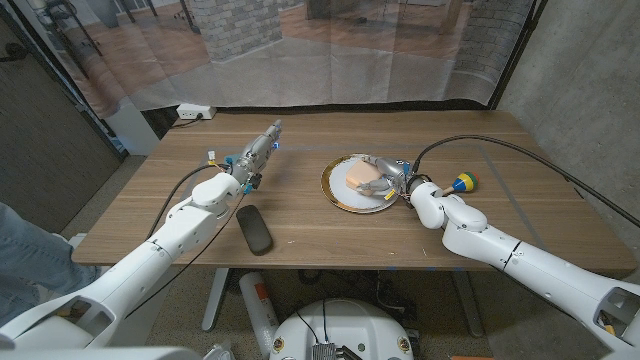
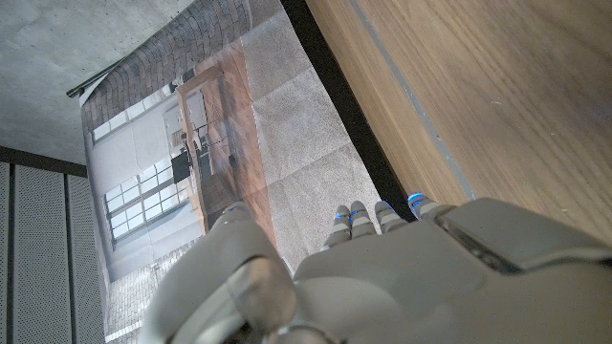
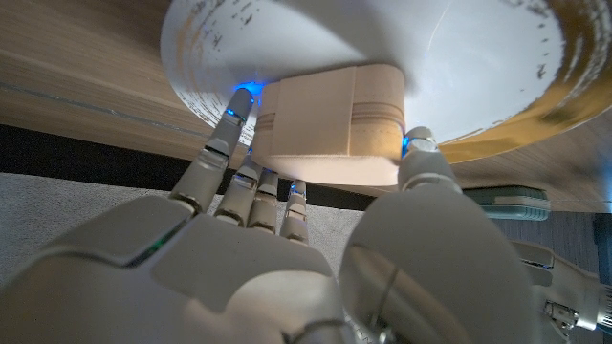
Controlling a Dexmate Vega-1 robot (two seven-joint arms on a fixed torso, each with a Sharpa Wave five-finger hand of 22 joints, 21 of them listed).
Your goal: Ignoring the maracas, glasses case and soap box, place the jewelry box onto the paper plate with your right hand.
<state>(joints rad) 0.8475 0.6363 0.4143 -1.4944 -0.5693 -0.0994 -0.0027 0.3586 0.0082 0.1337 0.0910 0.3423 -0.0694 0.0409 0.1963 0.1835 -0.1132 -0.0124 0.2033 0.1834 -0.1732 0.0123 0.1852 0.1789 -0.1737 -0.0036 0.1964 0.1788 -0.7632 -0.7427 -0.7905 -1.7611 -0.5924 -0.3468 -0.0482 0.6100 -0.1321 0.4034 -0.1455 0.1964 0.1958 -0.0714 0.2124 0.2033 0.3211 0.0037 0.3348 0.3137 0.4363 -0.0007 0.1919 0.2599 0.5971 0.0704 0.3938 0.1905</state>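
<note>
Bare surface point(image 1: 300, 235) lies between the paper plate point(image 1: 345, 200) and the glasses case point(image 1: 254, 229). The maraca point(image 1: 462, 183) stands just beside the right arm. The left hand point(image 1: 258, 152) occupies the plate's far-left approach.

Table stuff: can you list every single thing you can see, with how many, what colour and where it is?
jewelry box: one, pale peach, over the paper plate, held by the right hand
paper plate: one, white with a gold rim, middle of the table
glasses case: one, dark grey, near the front edge, beside the left arm
maraca: one, yellow and blue, right of the plate
power strip: one, white, on the table's back left edge
table: one, brown wood
person's leg: one, blue jeans, far left edge
left hand: one, grey, above the table's back left part, holding nothing
right hand: one, grey, gripping the jewelry box
</note>
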